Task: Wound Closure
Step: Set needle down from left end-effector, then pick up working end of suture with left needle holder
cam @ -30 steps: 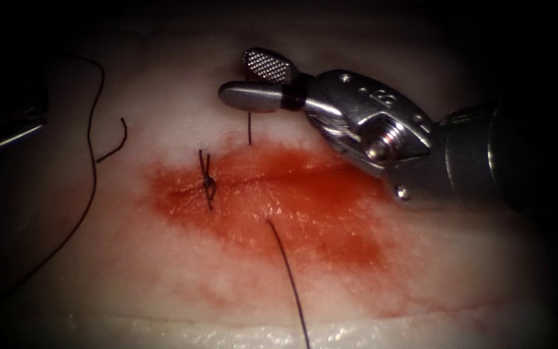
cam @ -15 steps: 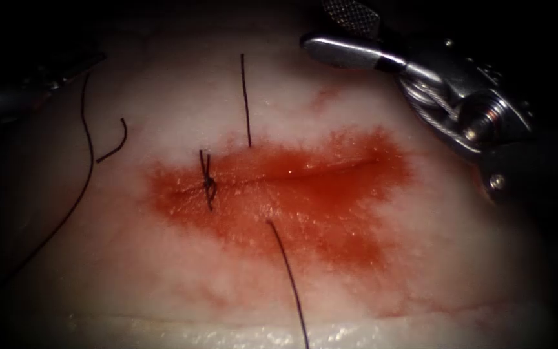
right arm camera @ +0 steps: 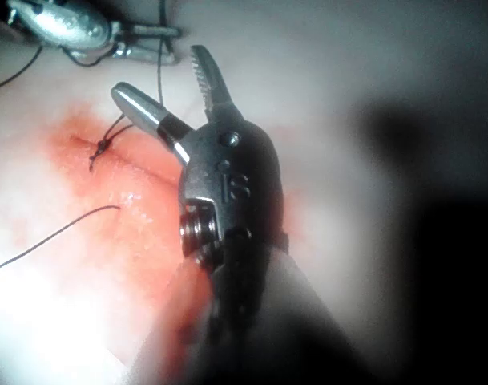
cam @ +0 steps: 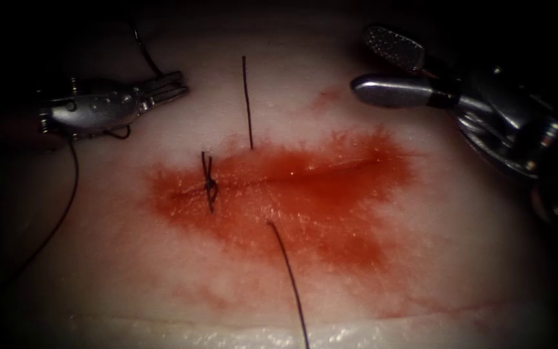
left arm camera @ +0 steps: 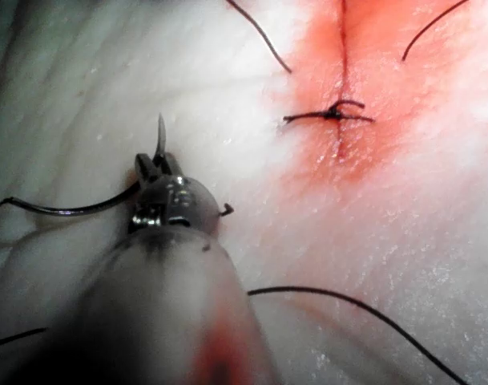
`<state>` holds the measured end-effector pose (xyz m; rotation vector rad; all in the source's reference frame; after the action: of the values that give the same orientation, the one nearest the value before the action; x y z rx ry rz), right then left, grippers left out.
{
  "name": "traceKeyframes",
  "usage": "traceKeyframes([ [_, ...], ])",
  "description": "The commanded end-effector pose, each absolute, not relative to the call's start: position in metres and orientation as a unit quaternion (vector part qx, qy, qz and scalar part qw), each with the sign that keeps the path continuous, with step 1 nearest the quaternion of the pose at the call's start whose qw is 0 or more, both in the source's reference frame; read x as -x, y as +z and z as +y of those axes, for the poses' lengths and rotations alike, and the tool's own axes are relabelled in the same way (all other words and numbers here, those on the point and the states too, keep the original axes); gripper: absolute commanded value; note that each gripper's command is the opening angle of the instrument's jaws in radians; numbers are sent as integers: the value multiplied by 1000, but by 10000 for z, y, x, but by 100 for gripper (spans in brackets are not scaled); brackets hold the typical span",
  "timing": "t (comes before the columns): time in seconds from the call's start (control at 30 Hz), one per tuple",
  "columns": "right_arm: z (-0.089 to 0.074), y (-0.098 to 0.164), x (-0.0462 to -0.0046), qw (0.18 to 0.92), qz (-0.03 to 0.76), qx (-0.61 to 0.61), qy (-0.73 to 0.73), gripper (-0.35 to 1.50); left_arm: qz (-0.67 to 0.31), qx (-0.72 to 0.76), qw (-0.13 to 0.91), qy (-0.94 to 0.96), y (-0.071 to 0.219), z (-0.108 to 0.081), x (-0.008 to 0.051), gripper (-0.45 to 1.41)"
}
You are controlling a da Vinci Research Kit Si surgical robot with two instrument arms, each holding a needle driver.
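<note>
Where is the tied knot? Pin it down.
In the endoscope view the knot sits at the left end of the cut, within the red fluid, just left of the upright thread.

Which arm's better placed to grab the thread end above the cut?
Probably the right tool: fingers open and empty, facing the thread end. The left tool is nearer but shut on the needle, clear of the tissue.
</note>
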<state>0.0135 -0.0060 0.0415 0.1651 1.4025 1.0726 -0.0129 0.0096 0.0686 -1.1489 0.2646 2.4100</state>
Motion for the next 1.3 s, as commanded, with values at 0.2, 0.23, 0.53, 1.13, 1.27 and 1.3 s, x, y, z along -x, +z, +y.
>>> traceKeyframes([
  [0.2, -68, 431, -150, 674, 592, -79, 435, 140, 69, 428, 258, 863, 679, 100, 132, 113],
  [0.23, -70, 434, -150, 673, 594, -80, 432, 133, 66, 432, 264, 860, 674, 100, 130, 114],
  [0.53, -83, 456, -151, 658, 601, -96, 442, 114, 54, 470, 291, 831, 613, 100, 117, 45],
  [1.13, -104, 457, -147, 690, 588, -98, 411, 148, -18, 565, 148, 811, 493, -29, 186, 44],
  [1.27, -105, 458, -147, 692, 587, -96, 408, 148, 6, 569, 104, 816, 474, -44, 208, 54],
  [1.3, -105, 458, -147, 692, 588, -96, 407, 148, 13, 569, 94, 817, 469, -48, 214, 55],
])
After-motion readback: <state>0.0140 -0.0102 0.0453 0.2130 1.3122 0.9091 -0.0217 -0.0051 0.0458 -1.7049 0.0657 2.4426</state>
